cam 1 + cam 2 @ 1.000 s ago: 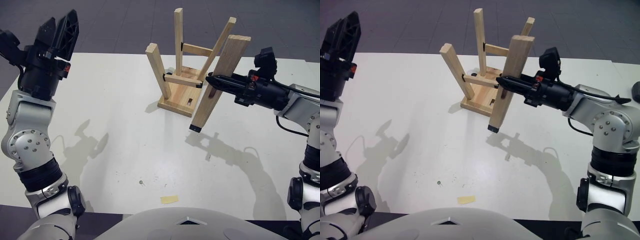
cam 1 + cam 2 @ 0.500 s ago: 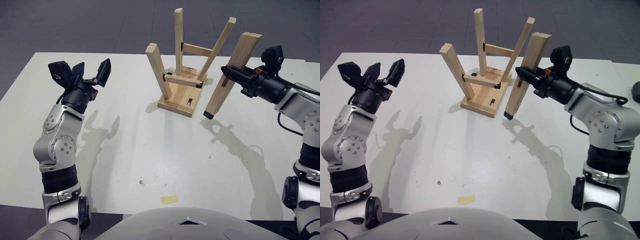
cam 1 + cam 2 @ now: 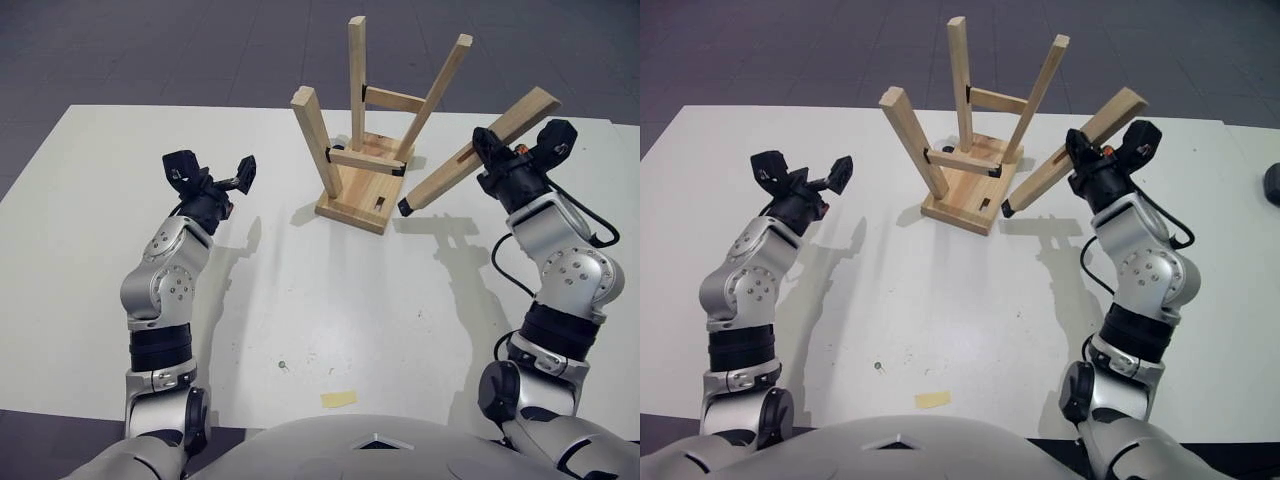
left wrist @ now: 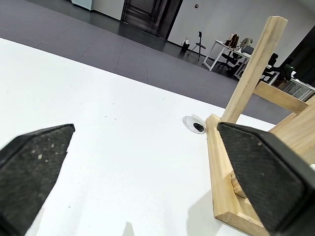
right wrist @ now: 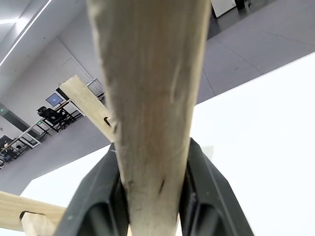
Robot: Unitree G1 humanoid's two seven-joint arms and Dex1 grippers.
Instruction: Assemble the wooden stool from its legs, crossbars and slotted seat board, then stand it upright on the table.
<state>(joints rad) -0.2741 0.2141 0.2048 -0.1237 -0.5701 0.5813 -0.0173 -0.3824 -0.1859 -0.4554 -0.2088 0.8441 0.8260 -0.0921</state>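
A flat white desk (image 3: pixel 300 300) carried the part-built stool upside down near the middle of its far edge. The pale wooden slotted seat board (image 3: pixel 365 205) lay flat on the desk. Three square pale wooden legs (image 3: pixel 318 140) rose from it, splayed outward and joined by two short wooden crossbars (image 3: pixel 393 98).

The right gripper (image 3: pixel 487 155) was clamped round a fourth loose wooden leg (image 3: pixel 450 175), its black fingers (image 5: pixel 98 196) pressed against both sides of the wood. That leg was steeply tilted. Its black-tipped lower end was just beside the seat board's right corner, and its upper end pointed toward the desk's far right corner. I could not tell whether the tip touched the desk.

The left gripper (image 3: pixel 212 172) hung over the desk left of the stool, its two dark padded fingers (image 4: pixel 34 167) spread wide apart around nothing.

A small yellow scrap (image 3: pixel 338 398) lay close to the near edge, and a round grommet (image 4: pixel 194 125) sat in the desk by the seat board.
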